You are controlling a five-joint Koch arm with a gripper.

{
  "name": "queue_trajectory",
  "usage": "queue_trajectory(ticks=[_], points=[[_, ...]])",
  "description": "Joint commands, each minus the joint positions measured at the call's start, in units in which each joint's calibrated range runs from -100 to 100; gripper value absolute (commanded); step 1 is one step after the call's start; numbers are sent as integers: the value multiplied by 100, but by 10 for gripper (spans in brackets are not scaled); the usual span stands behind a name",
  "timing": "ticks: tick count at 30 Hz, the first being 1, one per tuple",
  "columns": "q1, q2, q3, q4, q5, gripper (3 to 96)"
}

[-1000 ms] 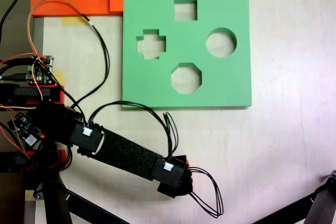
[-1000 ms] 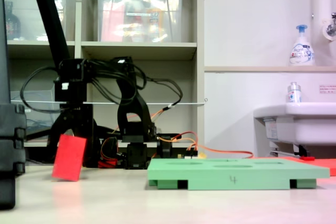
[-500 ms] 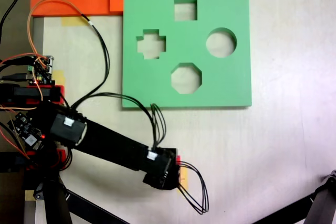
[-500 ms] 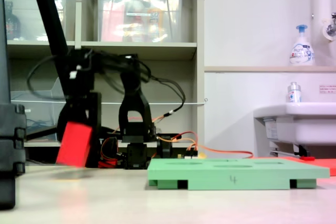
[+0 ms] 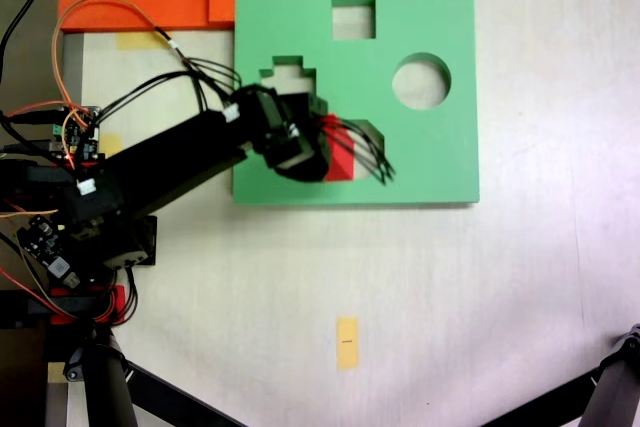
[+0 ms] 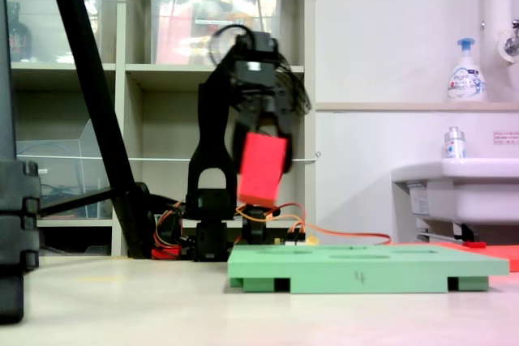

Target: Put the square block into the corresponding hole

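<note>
Carrying the red square block [image 6: 262, 169], the pincer [image 5: 335, 147] is pinching it well above the green foam board [image 5: 440, 162], as the second exterior view shows. In the first exterior view the block [image 5: 341, 152] sits over the board's octagonal cutout, mostly hiding it. The square cutout [image 5: 353, 18] lies farther up the board in that view, beyond the cross-shaped cutout [image 5: 290, 69], with the round cutout [image 5: 421, 81] towards the first exterior view's right. The block hangs tilted. Risks, as judged: lowering here would seat it in the wrong hole; a tilted block could catch the square cutout's straight edges and jam or shift the board on the tabletop [image 5: 520, 287].
</note>
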Motion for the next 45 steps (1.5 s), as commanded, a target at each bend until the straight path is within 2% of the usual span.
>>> queue_trajectory(ticks=[1,11,24,45], points=[[298,1005,1120,-166,430,275],[816,3994,3712,-166,1167,277],[1099,4651,3742,-166,1607,277],[1192,5363,4211,614,1416,283]])
